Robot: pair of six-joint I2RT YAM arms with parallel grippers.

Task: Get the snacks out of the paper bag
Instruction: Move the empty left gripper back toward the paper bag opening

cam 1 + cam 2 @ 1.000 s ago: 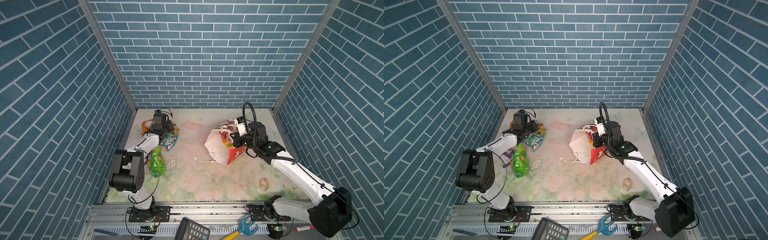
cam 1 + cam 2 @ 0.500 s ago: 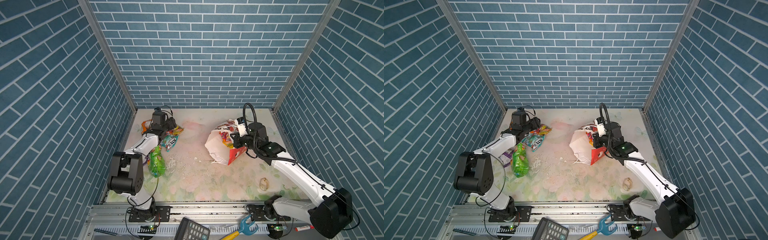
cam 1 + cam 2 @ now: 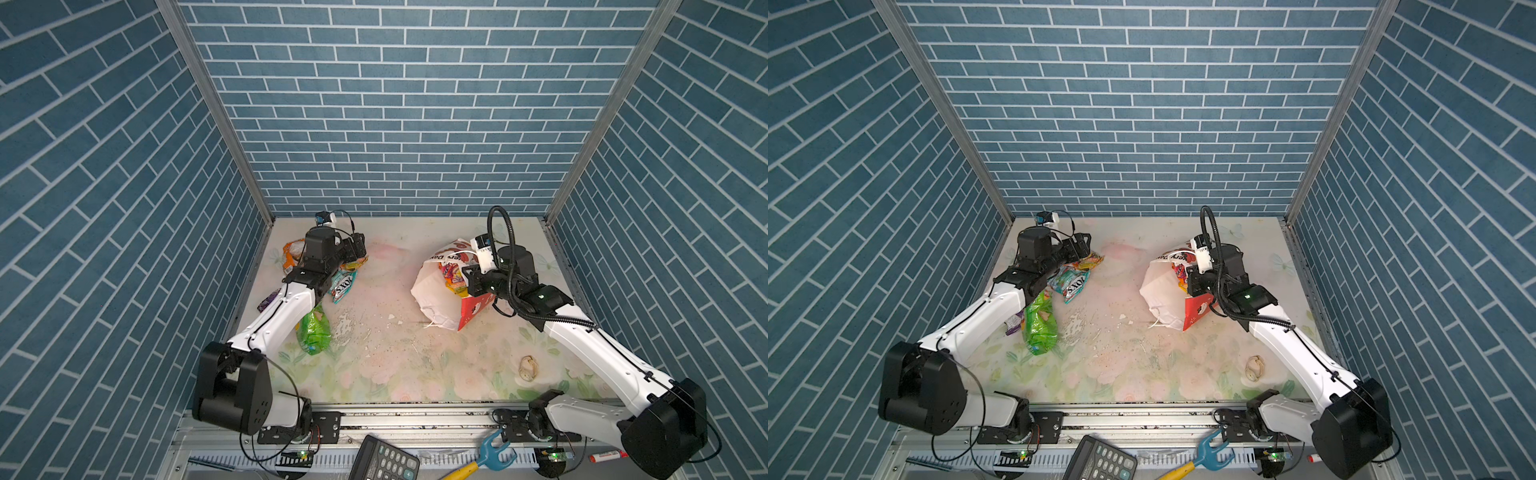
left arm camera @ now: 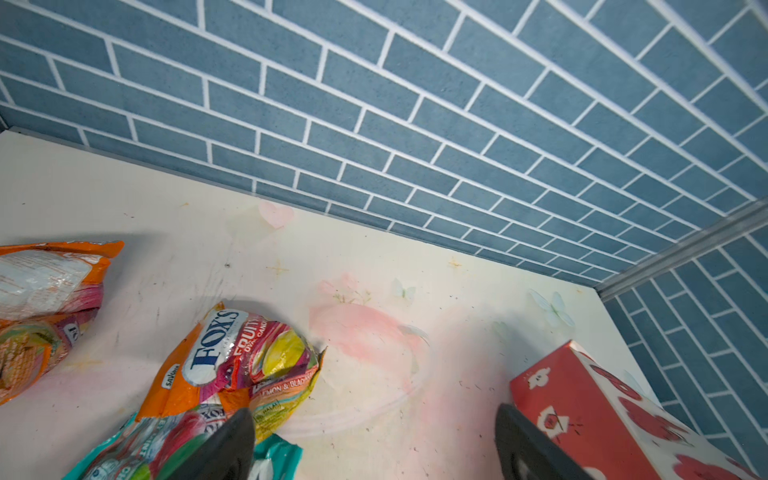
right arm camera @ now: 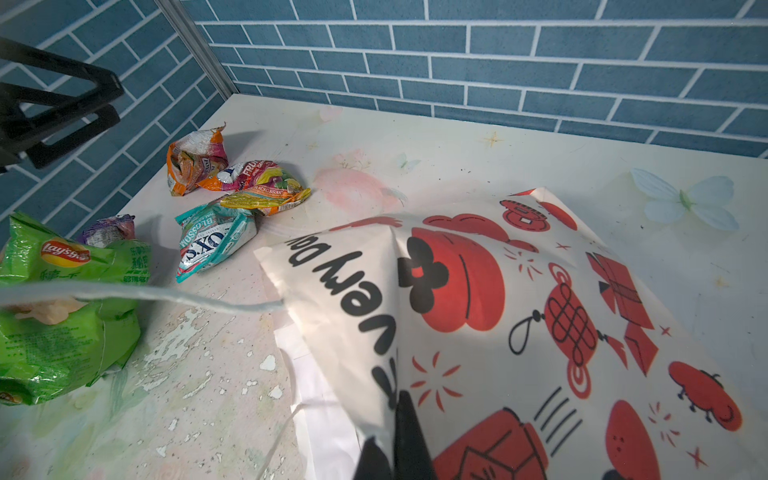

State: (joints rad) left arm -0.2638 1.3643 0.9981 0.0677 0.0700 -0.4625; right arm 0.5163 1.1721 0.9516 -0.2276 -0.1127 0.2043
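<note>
A worn, flower-printed table (image 3: pixel 395 374) carries 5 snacks along its left side: an orange packet (image 3: pixel 293 254), a multicolour FOX'S packet (image 5: pixel 257 183), a teal FOX'S packet (image 3: pixel 343 285), a purple packet (image 3: pixel 268 300) and a green Lay's packet (image 3: pixel 314 331). The paper bag (image 3: pixel 432 293) rests tipped at right, a pale seashell (image 3: pixel 528 368) near the front. White flakes (image 3: pixel 345 328) speckle the middle.
</note>
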